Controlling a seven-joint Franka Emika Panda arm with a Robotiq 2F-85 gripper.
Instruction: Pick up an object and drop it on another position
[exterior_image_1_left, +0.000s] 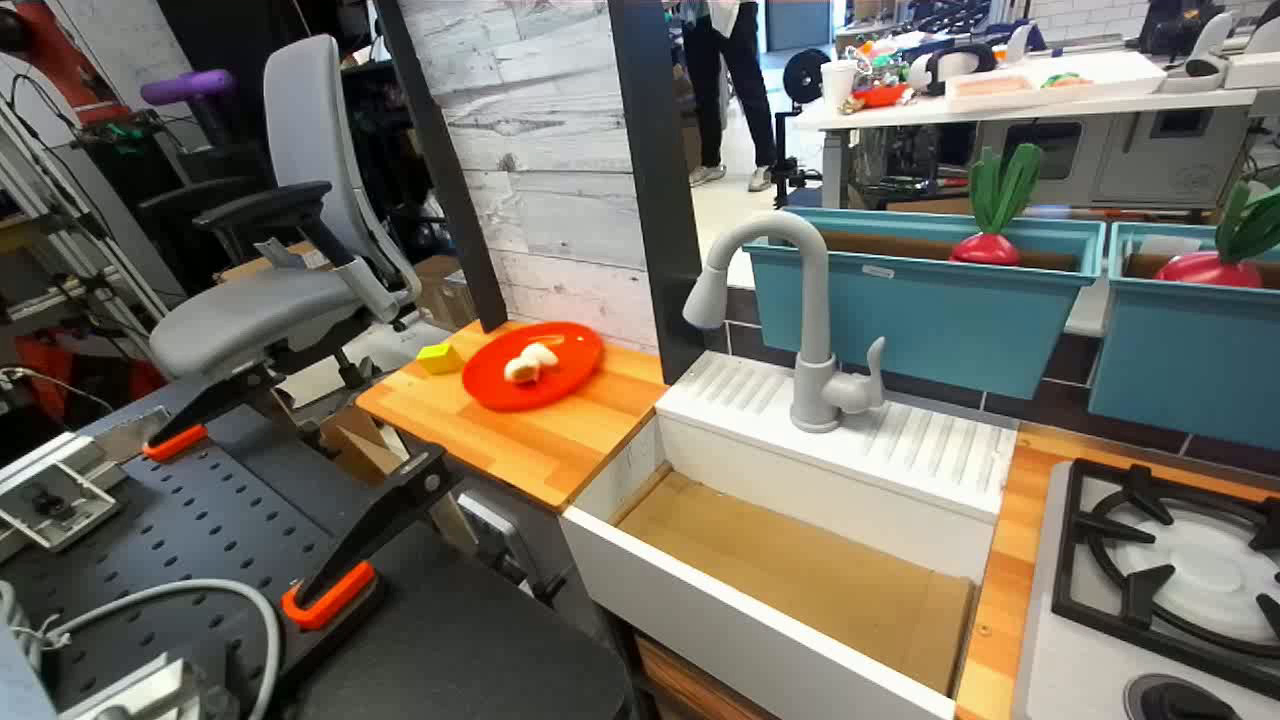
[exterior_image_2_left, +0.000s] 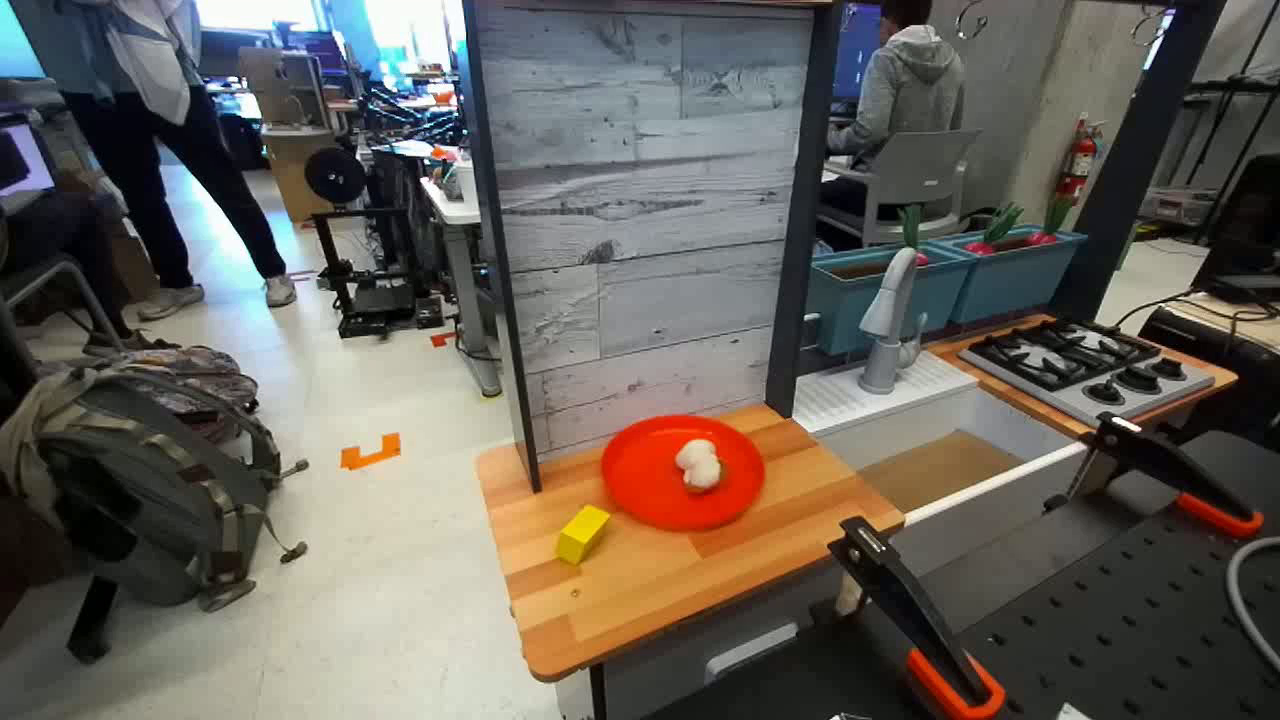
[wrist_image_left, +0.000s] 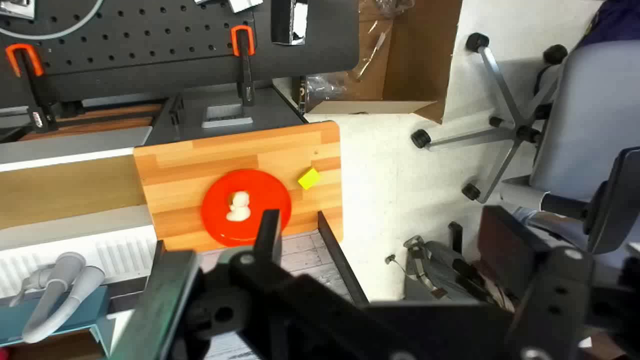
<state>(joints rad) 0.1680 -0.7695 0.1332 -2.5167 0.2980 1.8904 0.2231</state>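
"Two pale lumps (exterior_image_1_left: 539, 356) are lying together on the red plate (exterior_image_1_left: 575, 360) in an exterior view, and the plate is resting on the wooden counter (exterior_image_1_left: 520, 450), beside the white sink (exterior_image_1_left: 730, 635)."

"I'm following. What else are you spotting?"

"In an exterior view I'm seeing the yellow block (exterior_image_2_left: 580, 537) sitting on the same wood, between the plate and the counter's rounded end. A grey-green backpack (exterior_image_2_left: 165, 520) is resting on the pale floor (exterior_image_2_left: 380, 580)."

"And how is your gripper (wrist_image_left: 382, 210) standing in the wrist view?"

"Its jaws are standing wide apart on my feed; I'm seeing floor through the gap between the fingers (wrist_image_left: 270, 235)."

"Where is the block lying in that view?"

"It's lying on the counter, and a strip of wood is separating it from the plate. An orange-ended clamp (wrist_image_left: 246, 70) is stretching across the edge of the black perforated board (wrist_image_left: 140, 45)."
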